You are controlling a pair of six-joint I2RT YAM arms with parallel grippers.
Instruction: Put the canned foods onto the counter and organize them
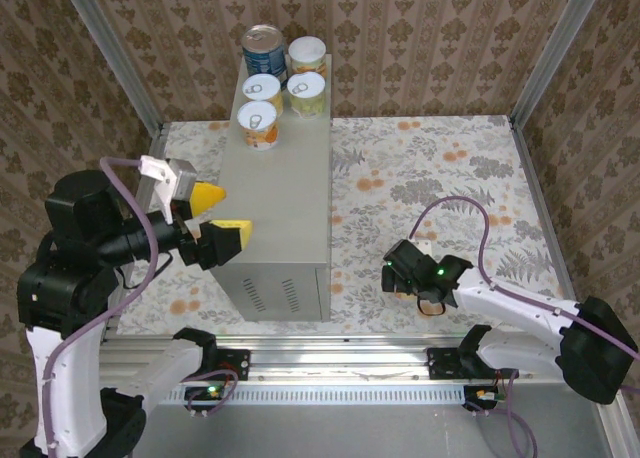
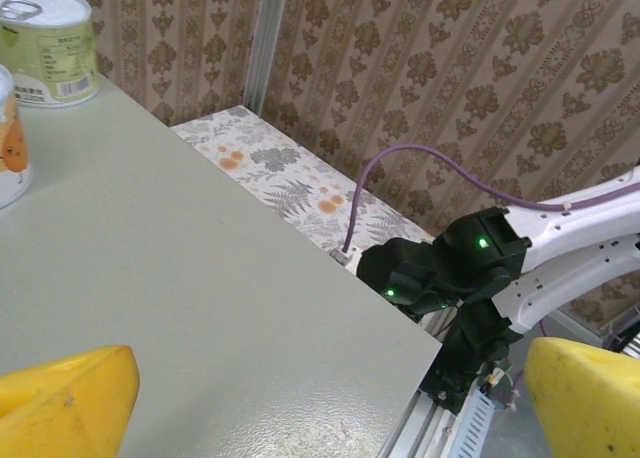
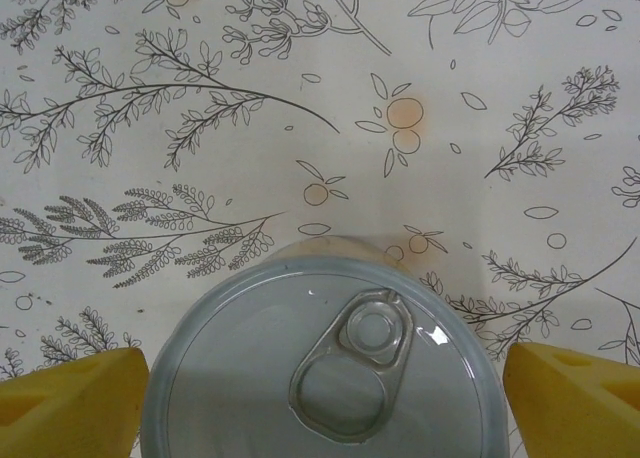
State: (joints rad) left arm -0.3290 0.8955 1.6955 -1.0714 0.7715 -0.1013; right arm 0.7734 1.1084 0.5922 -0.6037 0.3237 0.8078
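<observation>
Five cans (image 1: 262,90) on counter (image 1: 285,198); sixth can (image 3: 320,363) btwn R jaws, grip unclear; L jaws open, empty.

- Bright, even, diffuse light; shadows soft and faint.
- Small white glints on the can lid (image 3: 320,368), right wrist view.
- Left fingers (image 2: 60,403) slightly blurred at the frame's lower edge.
</observation>
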